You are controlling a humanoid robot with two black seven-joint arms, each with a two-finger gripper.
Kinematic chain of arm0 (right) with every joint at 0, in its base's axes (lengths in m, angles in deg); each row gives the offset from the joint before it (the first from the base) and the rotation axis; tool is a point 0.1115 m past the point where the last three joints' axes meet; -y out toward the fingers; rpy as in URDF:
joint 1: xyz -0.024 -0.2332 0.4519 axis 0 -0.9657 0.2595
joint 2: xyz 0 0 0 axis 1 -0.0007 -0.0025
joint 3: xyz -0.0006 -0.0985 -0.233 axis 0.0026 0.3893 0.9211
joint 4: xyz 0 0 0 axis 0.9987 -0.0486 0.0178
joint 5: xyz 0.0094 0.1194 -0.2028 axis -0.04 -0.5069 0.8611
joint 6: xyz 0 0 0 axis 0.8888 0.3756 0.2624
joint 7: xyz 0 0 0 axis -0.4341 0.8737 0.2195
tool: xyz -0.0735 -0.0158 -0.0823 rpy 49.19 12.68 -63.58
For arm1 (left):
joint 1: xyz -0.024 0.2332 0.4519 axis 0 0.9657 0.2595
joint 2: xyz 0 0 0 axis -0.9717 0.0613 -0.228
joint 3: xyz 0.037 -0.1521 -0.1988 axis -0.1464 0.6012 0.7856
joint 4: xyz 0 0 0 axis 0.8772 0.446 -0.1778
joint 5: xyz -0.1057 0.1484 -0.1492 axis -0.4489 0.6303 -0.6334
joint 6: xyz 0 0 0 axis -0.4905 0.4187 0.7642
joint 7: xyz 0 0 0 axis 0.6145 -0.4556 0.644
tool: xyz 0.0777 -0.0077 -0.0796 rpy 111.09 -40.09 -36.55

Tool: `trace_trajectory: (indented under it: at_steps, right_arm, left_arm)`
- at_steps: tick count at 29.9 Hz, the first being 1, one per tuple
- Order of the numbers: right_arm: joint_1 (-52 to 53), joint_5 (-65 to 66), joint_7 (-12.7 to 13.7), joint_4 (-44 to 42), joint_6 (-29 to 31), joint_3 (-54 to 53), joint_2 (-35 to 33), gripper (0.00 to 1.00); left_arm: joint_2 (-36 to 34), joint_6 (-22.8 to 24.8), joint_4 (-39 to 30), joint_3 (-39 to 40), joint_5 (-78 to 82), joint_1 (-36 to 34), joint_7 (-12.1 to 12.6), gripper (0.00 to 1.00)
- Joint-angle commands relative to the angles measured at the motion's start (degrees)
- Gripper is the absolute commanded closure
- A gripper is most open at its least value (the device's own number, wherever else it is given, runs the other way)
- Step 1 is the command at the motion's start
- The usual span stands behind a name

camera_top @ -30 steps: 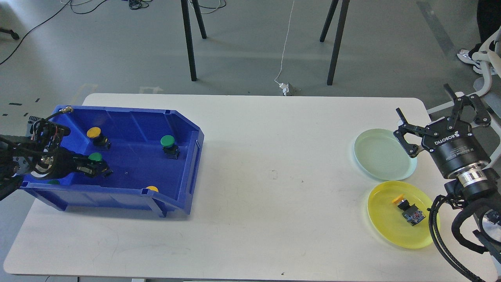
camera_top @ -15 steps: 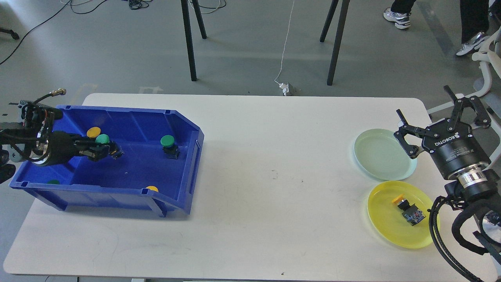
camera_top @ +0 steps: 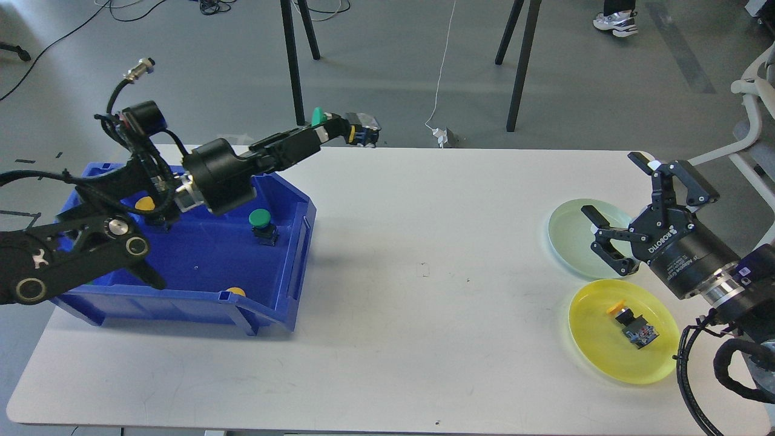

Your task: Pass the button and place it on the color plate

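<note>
My left gripper (camera_top: pixel 334 130) is shut on a green button (camera_top: pixel 318 117) and holds it high above the table's back edge, right of the blue bin (camera_top: pixel 290 242). In the bin lie another green button (camera_top: pixel 261 221), a yellow button (camera_top: pixel 144 204) partly behind my arm, and a yellow one (camera_top: pixel 235 292) at the front wall. My right gripper (camera_top: pixel 614 224) is open and empty, over the right edge of the pale green plate (camera_top: pixel 575 236). The yellow plate (camera_top: pixel 605 351) holds a yellow button (camera_top: pixel 629 324).
The white table (camera_top: pixel 424 272) spans the view between bin and plates. Black stand legs (camera_top: pixel 293 66) and a white cable (camera_top: pixel 441 79) are on the floor behind. A person's shoe (camera_top: pixel 611 21) shows at the top right.
My left arm has lifted the green button out of the bin and swung it up and right. My right gripper has moved left toward the table's middle.
</note>
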Motion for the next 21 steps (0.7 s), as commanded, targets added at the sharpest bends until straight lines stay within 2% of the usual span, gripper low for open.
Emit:
trace_trajectory:
  at_steps: [1, 6, 9, 21]
  right_arm:
    - [2.23, 0.15, -0.18, 1.15, 3.76, 3.06, -1.48, 0.01]
    - [11.35, -0.2, -0.71, 0.36, 4.39, 10.87, -0.34, 0.01]
    - [18.04, -0.73, -0.89, -0.69, 4.12, 16.68, 2.99, 0.01]
    - [28.86, -2.92, -1.68, -6.32, 3.95, 24.51, 7.74, 0.01]
  left_arm:
    - [7.33, -1.44, 3.08, 0.25, -0.75, 0.62, 0.0, 0.97]
    - [8.04, -1.44, 3.44, 0.34, -1.71, 1.15, 0.0, 0.96]
    - [7.78, -1.35, 3.35, 0.25, -1.71, 1.24, 0.0, 0.96]
    - [8.22, -1.35, 3.35, 0.25, -1.89, 1.24, 0.0, 0.96]
